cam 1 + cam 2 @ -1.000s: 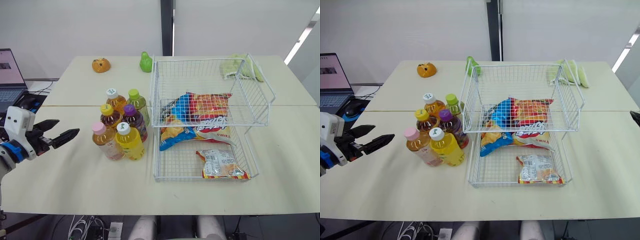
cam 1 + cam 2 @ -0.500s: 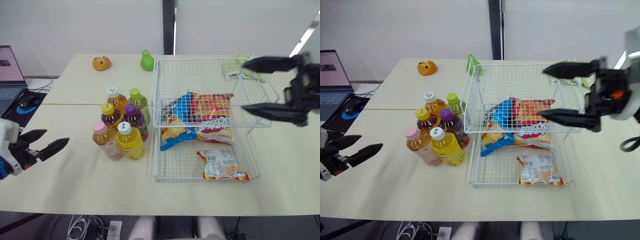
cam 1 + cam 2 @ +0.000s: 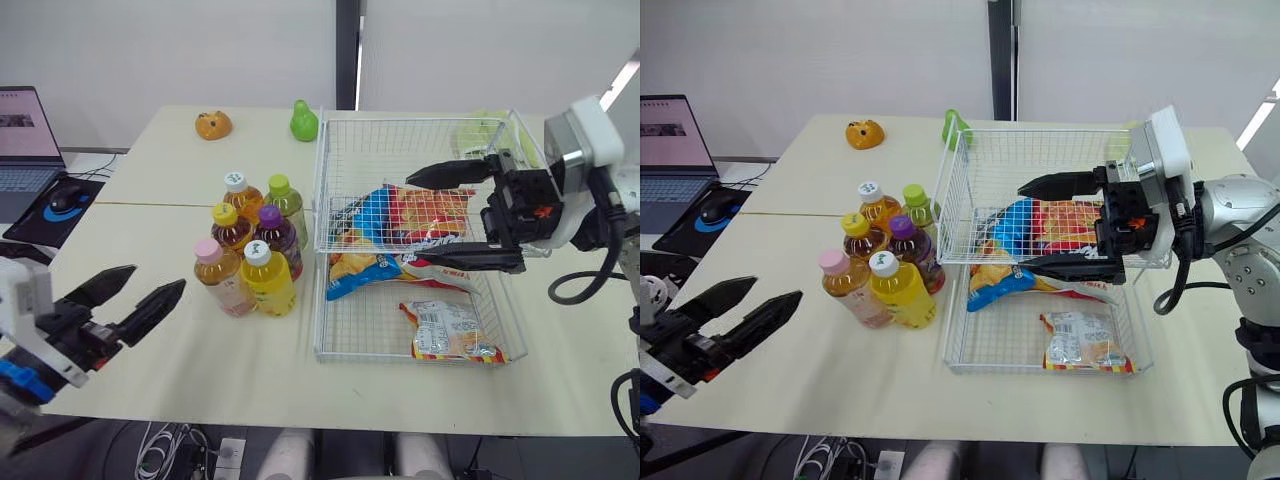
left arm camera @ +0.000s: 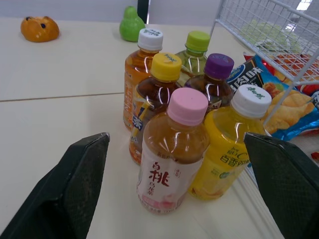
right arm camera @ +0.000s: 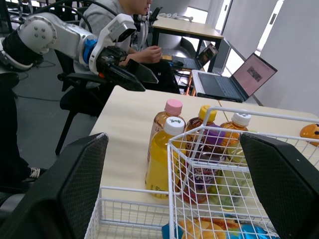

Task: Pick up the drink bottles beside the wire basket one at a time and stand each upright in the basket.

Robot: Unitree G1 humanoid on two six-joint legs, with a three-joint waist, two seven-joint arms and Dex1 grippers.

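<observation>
Left claw [image 3: 158, 280] spread open, low over the bench [image 3: 150, 190], aimed at the six upright bottles [image 3: 255, 255] just ahead. Right claw [image 3: 412, 222] wide open, apparently above the wire basket [image 3: 380, 150], bottles beyond its tips. Right wrist view adds a seated person [image 5: 112, 15].

Both eye views look forward and down over the table [image 3: 200, 370]. The left wrist view faces the bottles [image 4: 174, 144] from close by; the right wrist view sees them across the basket [image 5: 219, 169].

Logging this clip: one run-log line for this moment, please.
left gripper: open, empty | right gripper: open, over wire basket | six bottles: upright beside basket | placed: none
</observation>
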